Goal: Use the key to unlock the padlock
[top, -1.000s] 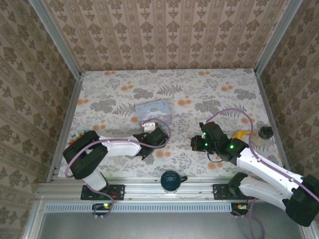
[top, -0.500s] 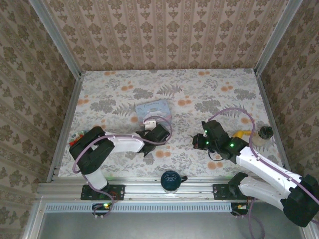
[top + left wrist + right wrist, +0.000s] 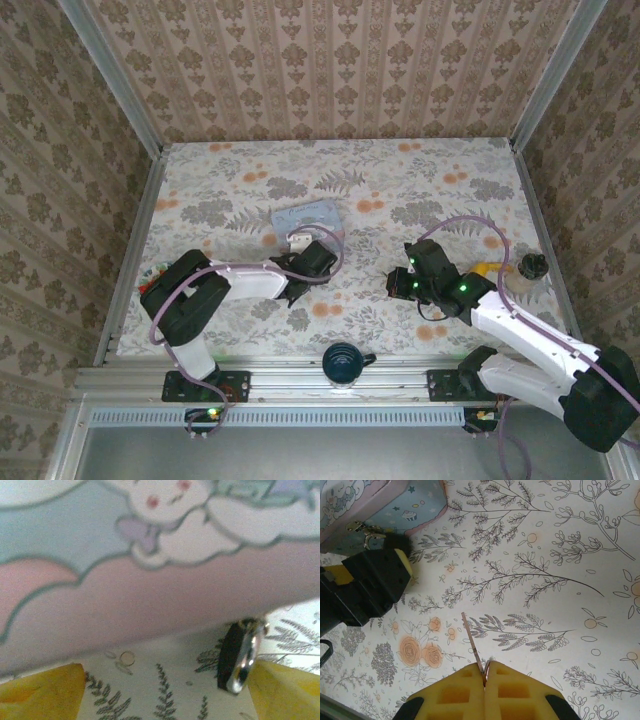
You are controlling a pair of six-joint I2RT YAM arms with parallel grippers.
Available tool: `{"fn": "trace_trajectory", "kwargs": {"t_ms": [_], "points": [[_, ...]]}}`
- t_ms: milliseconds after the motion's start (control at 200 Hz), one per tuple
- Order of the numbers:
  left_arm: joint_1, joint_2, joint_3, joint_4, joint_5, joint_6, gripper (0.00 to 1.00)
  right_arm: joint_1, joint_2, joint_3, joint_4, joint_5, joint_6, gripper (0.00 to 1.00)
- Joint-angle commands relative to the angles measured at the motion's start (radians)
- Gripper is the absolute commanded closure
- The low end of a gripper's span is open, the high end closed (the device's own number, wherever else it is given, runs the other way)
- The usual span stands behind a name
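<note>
The padlock (image 3: pixel 236 655), small and dark with a shiny metal edge, hangs from the metal clasp on the front of the pale blue cartoon tin (image 3: pixel 150 570). It sits just inside the right yellow finger (image 3: pixel 287 690) of my left gripper (image 3: pixel 165 695), whose jaws are open wide around it. From above, that gripper (image 3: pixel 308 256) is pressed up to the tin's (image 3: pixel 308 218) near edge. My right gripper (image 3: pixel 485 672) is shut on the key (image 3: pixel 472 642), whose thin blade sticks out forward. It hovers over the table to the right (image 3: pixel 394 284), apart from the tin.
A dark blue mug (image 3: pixel 343 362) stands at the near edge between the arm bases. A yellow item (image 3: pixel 484 268) and a small jar with a dark lid (image 3: pixel 532 268) sit by the right wall. A tiny ring (image 3: pixel 127 657) is printed on the table covering below the tin.
My left gripper has slid a little farther toward the tin and its jaws have narrowed slightly. The right gripper has shifted only slightly, still holding the key.
</note>
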Motion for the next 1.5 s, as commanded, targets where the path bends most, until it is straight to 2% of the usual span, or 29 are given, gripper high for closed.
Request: {"fn": "trace_trajectory", "kwargs": {"t_ms": [0, 130, 355, 615, 770, 935, 1230, 1495], "points": [[0.008, 0.009, 0.041, 0.022, 0.048, 0.029, 0.14, -0.006, 0.009, 0.035, 0.017, -0.019, -0.016, 1.0], [0.007, 0.007, 0.058, 0.024, 0.079, 0.017, 0.12, -0.007, 0.011, 0.039, 0.026, -0.023, -0.018, 1.0], [0.025, 0.06, 0.085, 0.03, 0.061, 0.018, 0.15, -0.008, 0.006, 0.038, 0.035, -0.036, -0.016, 1.0], [0.038, 0.092, 0.129, -0.029, -0.066, 0.037, 0.16, -0.007, -0.037, -0.001, 0.065, -0.044, 0.003, 1.0], [0.049, 0.072, 0.106, -0.047, -0.078, 0.027, 0.21, -0.008, -0.062, -0.016, 0.067, -0.042, 0.009, 1.0], [0.049, 0.004, 0.028, -0.032, -0.065, 0.012, 0.29, -0.007, -0.063, -0.017, 0.07, -0.04, 0.005, 1.0], [0.048, -0.097, -0.014, -0.043, 0.036, 0.024, 0.3, -0.007, -0.024, -0.019, 0.096, -0.042, 0.001, 1.0], [0.058, -0.013, 0.085, -0.057, 0.078, 0.071, 0.2, -0.007, 0.004, 0.004, 0.095, -0.044, -0.011, 1.0]]}}
